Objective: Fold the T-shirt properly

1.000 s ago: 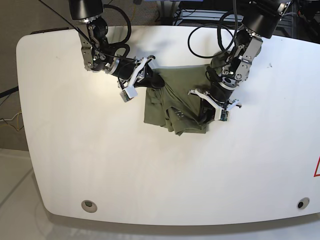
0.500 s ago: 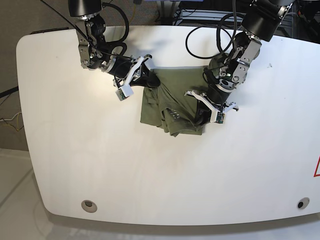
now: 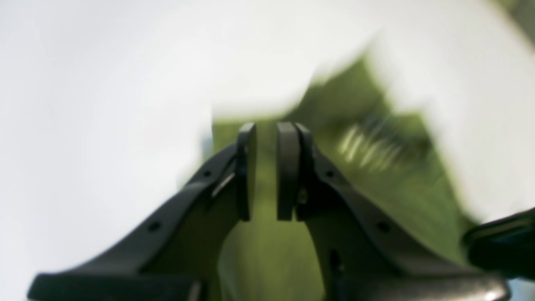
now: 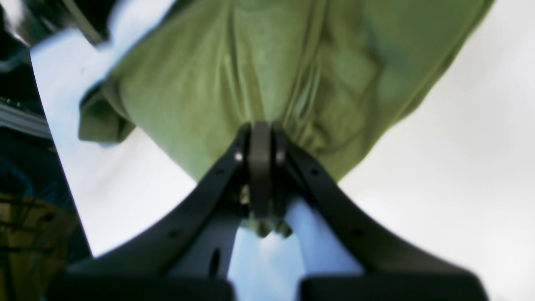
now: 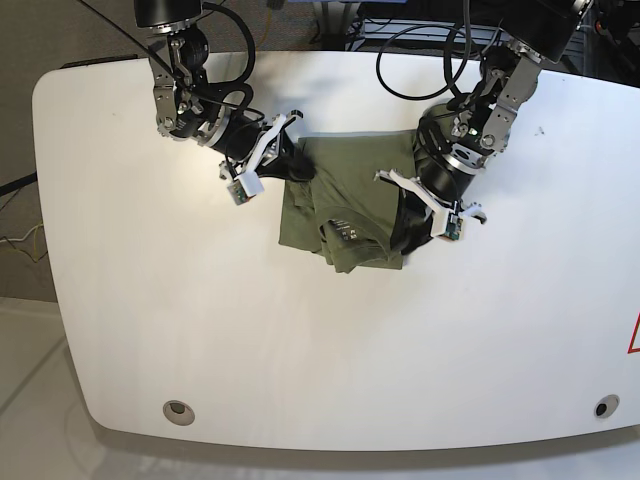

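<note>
Shirt (image 5: 345,205) bunched mid-table (image 5: 300,350), right gripper (image 4: 261,167) pinching its edge, left gripper (image 3: 267,171) slightly parted over cloth.

Both arms have carried the T-shirt (image 5: 345,205) a little leftward. The right gripper (image 5: 281,163), clamped on its far-left corner, has drawn back left, and the left gripper (image 5: 418,220) has followed, then moved back right. The shirt's near folded edge now lies slightly farther left.

You've got T-shirt (image 5: 345,205) bunched mid-desk (image 5: 200,330), toward far edge. Right tool (image 5: 285,165) at its left edge, left tool (image 5: 415,215) at its right edge.
</note>
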